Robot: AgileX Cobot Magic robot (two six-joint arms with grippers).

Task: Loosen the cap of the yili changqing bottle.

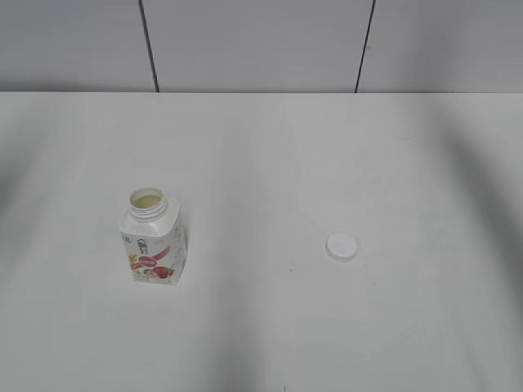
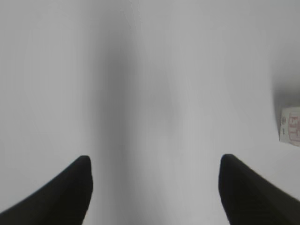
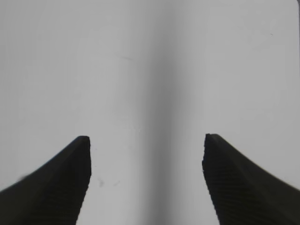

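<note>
The yili changqing bottle [image 1: 153,242] stands upright on the white table at the left, its threaded neck open with pale liquid showing inside. The white cap [image 1: 341,247] lies flat on the table to the bottle's right, well apart from it. Neither arm shows in the exterior view. My left gripper [image 2: 154,161] is open and empty over bare table; a corner of the bottle [image 2: 290,125] shows at the right edge of the left wrist view. My right gripper [image 3: 146,141] is open and empty over bare table.
The white table [image 1: 270,147] runs back to a grey panelled wall [image 1: 253,41] with two dark seams. Soft shadows fall across the table at both sides.
</note>
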